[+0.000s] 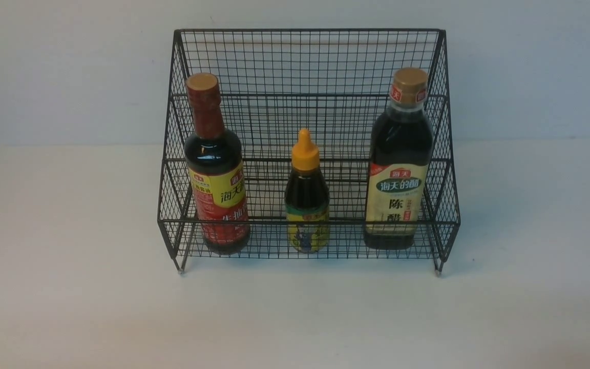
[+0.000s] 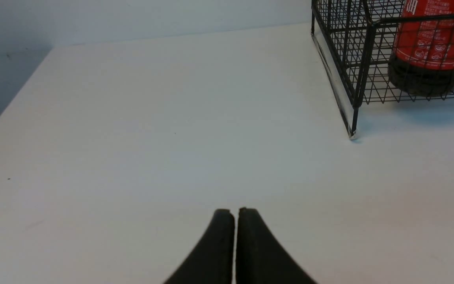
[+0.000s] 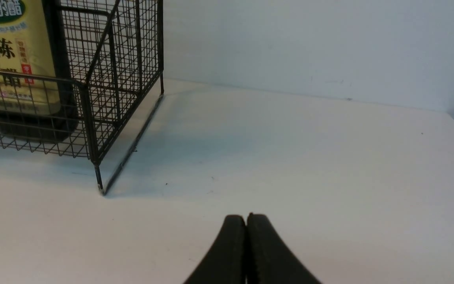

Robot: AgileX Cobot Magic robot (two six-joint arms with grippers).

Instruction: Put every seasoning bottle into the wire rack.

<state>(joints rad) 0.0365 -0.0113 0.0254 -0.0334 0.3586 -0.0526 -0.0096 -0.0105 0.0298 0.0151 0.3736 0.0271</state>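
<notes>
Table (image 1: 69,287): white, wall behind. No bottles seen standing loose on it in any view.

Rack (image 1: 308,61): black wire mesh, two stepped tiers, tall back, sloping sides. Stands square on the table against the wall, small feet at the front corners. Upper tier looks bare; all contents are on the lower front tier.

Round bottle (image 1: 216,169): tall, dark liquid, red-yellow label, brown neck wrap. Upright at the rack's left end, base behind the front rail. Left wrist view confirms it sitting on the mesh floor inside the corner.

Square bottle (image 1: 399,164): tall, cream label, gold cap. Upright at the right end, inside the rail. Right wrist view shows its base on the mesh, close to the side panel.

Small bottle (image 1: 306,197): orange nozzle cap, upright in the middle, well apart from both tall ones.

Left gripper (image 2: 235,213): jaws pressed together, nothing between them, low over bare table, well clear of the rack's left corner.

Right gripper (image 3: 246,219): likewise closed and empty, over bare table off the rack's right corner.

Judgement: all three bottles are in the rack and standing, so the task reads as complete. Nothing left to place; both arms appear parked away from the rack.
</notes>
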